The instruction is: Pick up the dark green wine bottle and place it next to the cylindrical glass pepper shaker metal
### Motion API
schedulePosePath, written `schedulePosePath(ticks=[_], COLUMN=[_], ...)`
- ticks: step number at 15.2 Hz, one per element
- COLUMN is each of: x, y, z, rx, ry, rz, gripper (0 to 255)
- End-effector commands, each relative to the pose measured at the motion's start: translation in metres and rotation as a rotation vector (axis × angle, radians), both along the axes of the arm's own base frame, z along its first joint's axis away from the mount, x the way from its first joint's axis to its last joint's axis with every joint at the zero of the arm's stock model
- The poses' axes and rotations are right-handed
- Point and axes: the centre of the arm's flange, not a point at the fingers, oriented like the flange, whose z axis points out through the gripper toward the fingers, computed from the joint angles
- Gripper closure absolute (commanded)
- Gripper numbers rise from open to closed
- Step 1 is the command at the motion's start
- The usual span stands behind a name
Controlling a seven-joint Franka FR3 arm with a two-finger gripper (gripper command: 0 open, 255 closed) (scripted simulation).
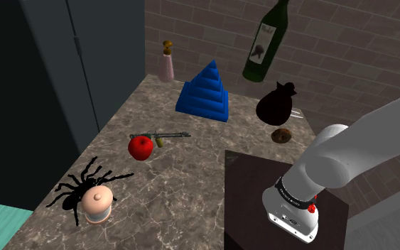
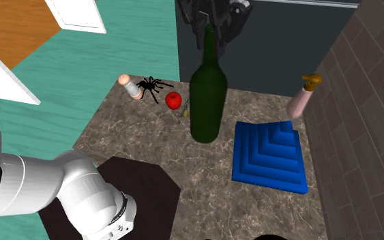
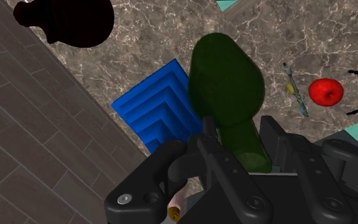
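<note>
The arm (image 1: 347, 160) is built of smooth, rounded white links, shaded grey on their undersides. A dark ring (image 1: 295, 193) with tiny pale lettering circles one joint. Beside it, a small red button (image 1: 311, 208) sits on a light grey block (image 1: 290, 216) marked with small dark dots. The tool (image 3: 241, 137) is all black and angular, with a pale round screw head (image 3: 125, 198) sunk into its casing.

Light is falling soft and even across the marble counter (image 2: 129, 140) in the second exterior view. The shoulder view is reading dimmer, with its brick wall (image 1: 347, 50) greying. The white shell of my arm (image 1: 354, 153) is shading from bright on top to grey underneath. The wine bottle (image 3: 225, 79) is rendering a flat, murky dark green in the wrist view, and the black pouch (image 1: 276, 105) is showing as a plain silhouette.
</note>
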Motion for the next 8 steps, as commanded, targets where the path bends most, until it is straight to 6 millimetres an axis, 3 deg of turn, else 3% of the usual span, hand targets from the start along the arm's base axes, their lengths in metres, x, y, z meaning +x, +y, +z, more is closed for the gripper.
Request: schedulePosePath(ticks=[1,4,8], x=[-0.001,-0.001,0.0], y=[0.0,0.0,0.05], z=[0.01,0.025,0.01], rx=[0.0,0.0,0.0], ry=[0.0,0.0,0.0], rz=[0.0,0.0,0.0], gripper=[255,255,255])
